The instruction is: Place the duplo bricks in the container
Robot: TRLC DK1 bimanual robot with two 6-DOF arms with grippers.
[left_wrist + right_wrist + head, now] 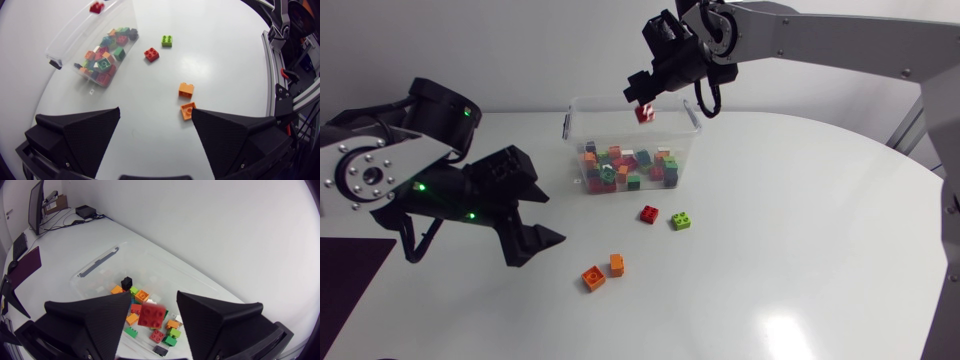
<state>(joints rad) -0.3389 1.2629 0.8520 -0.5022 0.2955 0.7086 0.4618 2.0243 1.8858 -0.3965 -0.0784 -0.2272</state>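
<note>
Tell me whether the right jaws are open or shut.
Open. In the right wrist view the right jaws stand wide apart, and the red brick between them touches neither, over the container.

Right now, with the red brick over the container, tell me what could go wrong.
1. The red brick is falling from the open fingers of the right gripper above the container; it may bounce off the piled bricks and out.
2. The left gripper is open close by two orange bricks lying near each other; closing on one may knock the other away.
</note>
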